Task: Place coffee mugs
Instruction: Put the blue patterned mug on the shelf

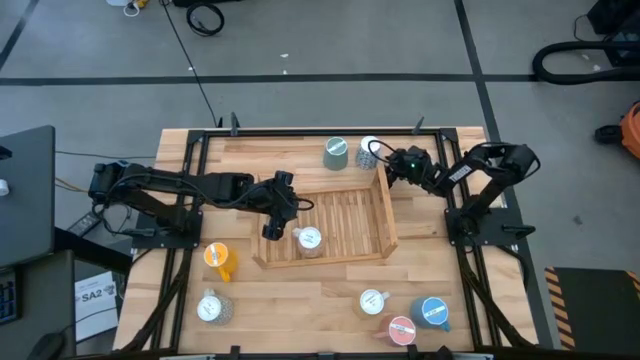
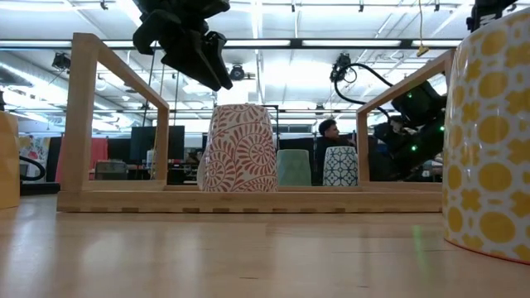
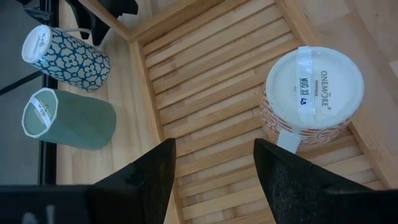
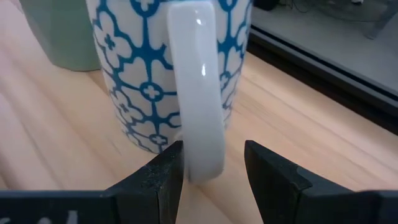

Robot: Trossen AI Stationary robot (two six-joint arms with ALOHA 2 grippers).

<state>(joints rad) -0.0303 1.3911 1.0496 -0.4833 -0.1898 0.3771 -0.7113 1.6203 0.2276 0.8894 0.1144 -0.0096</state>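
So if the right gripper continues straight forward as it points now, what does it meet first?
Most likely the white handle of the blue patterned mug, which already sits between the right gripper fingers.

mugs: 8, all upside down | in wooden tray (image 1: 385, 222): 1, red-patterned mug (image 1: 309, 240) | behind tray: 2, green mug (image 1: 336, 153), blue-and-white mug (image 1: 371, 150) | left front: 2, orange mug (image 1: 220, 259), speckled mug (image 1: 210, 308) | right front: 3, pale mug (image 1: 372, 301), pink mug (image 1: 401, 329), blue mug (image 1: 434, 312) | trays: 1 | arms: 2
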